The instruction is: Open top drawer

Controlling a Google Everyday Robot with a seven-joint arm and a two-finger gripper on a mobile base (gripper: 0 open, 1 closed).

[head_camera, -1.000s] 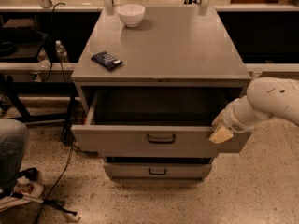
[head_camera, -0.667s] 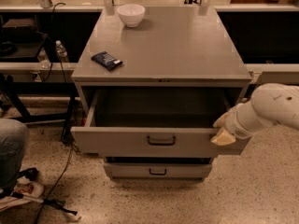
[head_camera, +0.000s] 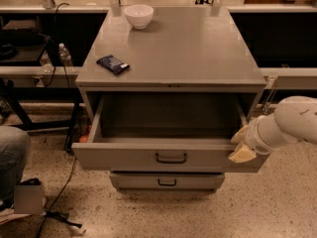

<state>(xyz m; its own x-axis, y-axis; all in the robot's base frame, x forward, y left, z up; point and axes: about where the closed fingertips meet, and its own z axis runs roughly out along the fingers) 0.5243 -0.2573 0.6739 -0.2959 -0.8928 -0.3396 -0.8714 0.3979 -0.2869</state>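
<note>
I see the top drawer pulled well out of the cabinet, its grey box showing bare inside and one black handle at centre front. My gripper sits at the drawer's right front corner, against the edge; whether it grips anything I cannot tell. One shorter drawer shows below, shut. On the cabinet top are one white bowl at the back and one dark packet near the left edge. Left of the cabinet stands one bottle. The floor is speckled stone.
</note>
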